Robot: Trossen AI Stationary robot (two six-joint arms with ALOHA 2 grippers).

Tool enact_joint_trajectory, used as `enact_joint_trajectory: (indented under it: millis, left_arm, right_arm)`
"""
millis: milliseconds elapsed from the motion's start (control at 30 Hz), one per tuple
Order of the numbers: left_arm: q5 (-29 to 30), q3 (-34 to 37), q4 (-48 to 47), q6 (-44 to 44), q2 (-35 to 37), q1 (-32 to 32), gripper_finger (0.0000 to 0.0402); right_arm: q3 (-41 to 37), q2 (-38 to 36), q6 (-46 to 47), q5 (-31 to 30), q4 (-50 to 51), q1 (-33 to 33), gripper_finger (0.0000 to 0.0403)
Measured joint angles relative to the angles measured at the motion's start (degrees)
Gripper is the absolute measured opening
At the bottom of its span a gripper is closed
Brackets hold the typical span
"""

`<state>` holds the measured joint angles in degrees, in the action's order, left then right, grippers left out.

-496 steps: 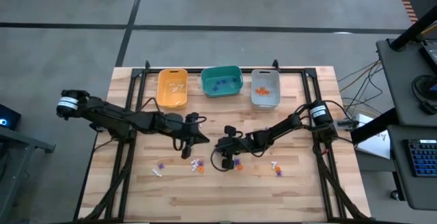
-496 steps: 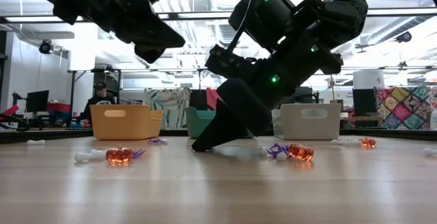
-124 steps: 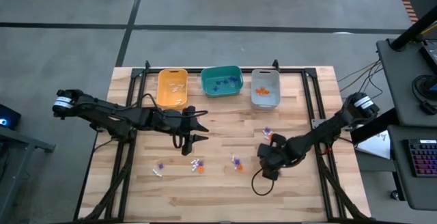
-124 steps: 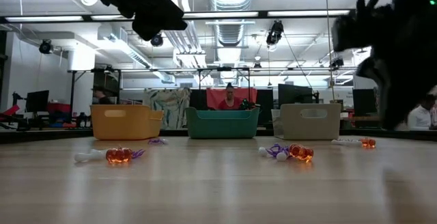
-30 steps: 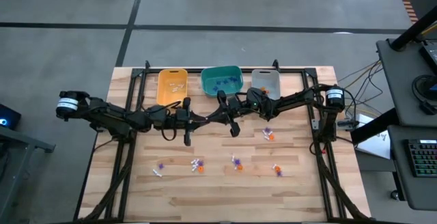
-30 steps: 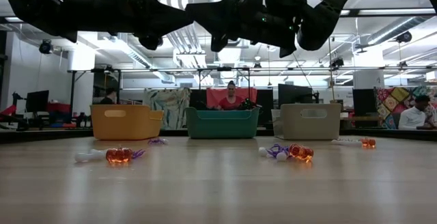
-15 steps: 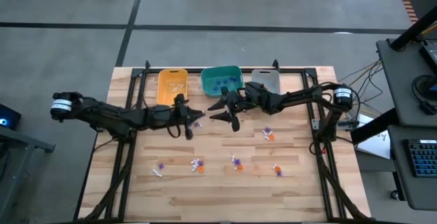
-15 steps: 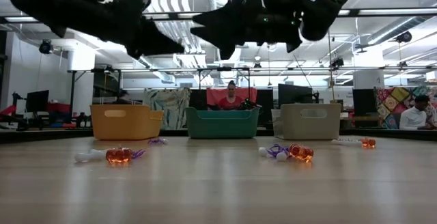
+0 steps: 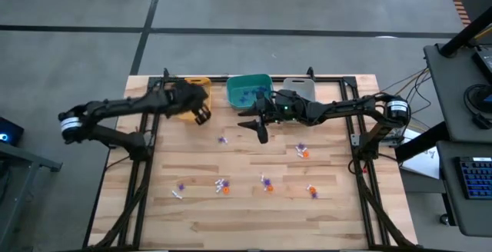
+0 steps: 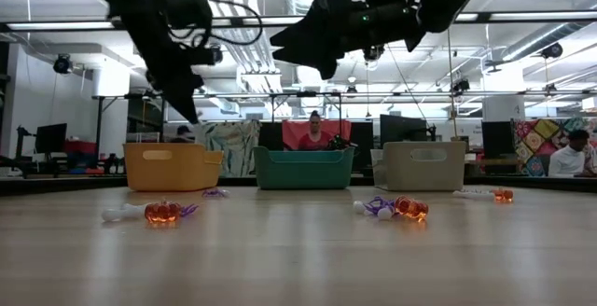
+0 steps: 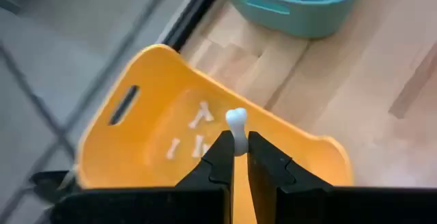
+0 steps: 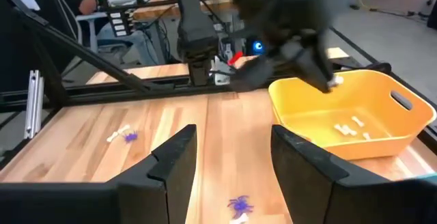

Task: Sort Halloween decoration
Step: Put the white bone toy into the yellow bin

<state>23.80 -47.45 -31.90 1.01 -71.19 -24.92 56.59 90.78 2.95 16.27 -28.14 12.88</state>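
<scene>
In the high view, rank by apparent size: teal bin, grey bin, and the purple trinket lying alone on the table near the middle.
1. Teal bin, clearly largest.
2. Grey bin, though the right arm covers part of it, so its full outline is hidden.
3. Purple trinket, a tiny speck, by far the smallest.

Yellow bin (image 9: 192,98), teal bin (image 9: 247,91), grey bin (image 9: 300,88) in row at wooden table's (image 9: 254,206) far edge.

No text, label, brand, number or sign can be read anywhere in these views, neither on the bins, the arms nor the room behind.
</scene>
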Motion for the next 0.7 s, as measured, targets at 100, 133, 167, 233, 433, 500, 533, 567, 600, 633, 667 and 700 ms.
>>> enact_joint_trajectory:
  millis: [100, 133, 167, 233, 433, 500, 533, 567, 600, 633, 667, 700]
  left_arm:
    - [-7.2, -2.7, -1.3, 1.1, -4.7, -5.5, 0.0001]
    - [-8.1, -3.7, -2.6, 1.1, -6.3, -6.8, 0.0001]
    - [-8.3, -4.8, -3.9, 1.1, -7.9, -7.7, 0.0001]
    - [-8.2, -7.2, -7.1, 1.6, -11.0, -9.2, 0.0001]
    - [-8.4, -12.8, -16.5, 8.9, -19.8, -10.8, 0.0001]
    - [-9.0, -14.0, -19.3, 11.9, -22.6, -10.8, 0.0001]
    - [-9.3, -14.6, -20.5, 13.6, -23.7, -10.8, 0.0001]
    - [-9.4, -15.0, -21.2, 15.3, -24.6, -10.8, 0.0001]
    - [-9.4, -15.3, -21.8, 16.9, -25.3, -10.8, 0.0001]
    - [-9.4, -15.5, -22.4, 18.5, -26.1, -10.9, 0.0001]
    - [-9.5, -15.6, -22.7, 19.8, -26.7, -10.9, 0.0001]
    - [-9.8, -15.5, -22.6, 21.2, -27.1, -11.0, 0.0001]
  right_arm:
    - [0.1, 0.0, 0.0, 0.0, 1.4, 0.0, 0.0176]
    - [0.1, 0.1, 0.2, 0.0, 2.0, 0.0, 0.0176]
    - [0.1, 0.1, 0.4, 0.0, 2.7, -0.1, 0.0176]
    - [0.1, 0.1, 0.4, 0.0, 3.4, -0.1, 0.0176]
    - [0.1, 0.1, 0.0, 0.1, 4.4, -0.2, 0.0176]
    - [0.1, 0.1, 0.0, 0.1, 4.4, -0.2, 0.0176]
    - [0.1, 0.1, -0.1, 0.1, 4.4, -0.2, 0.0176]
    - [0.1, 0.1, -0.2, 0.1, 4.4, -0.2, 0.0176]
    - [0.1, 0.1, -0.2, 0.1, 4.4, -0.2, 0.0176]
    - [0.1, 0.1, -0.2, 0.1, 4.4, -0.2, 0.0176]
    - [0.1, 0.1, -0.2, 0.1, 4.6, -0.2, 0.0176]
    - [0.1, 0.1, -0.2, 0.2, 4.8, -0.2, 0.0176]
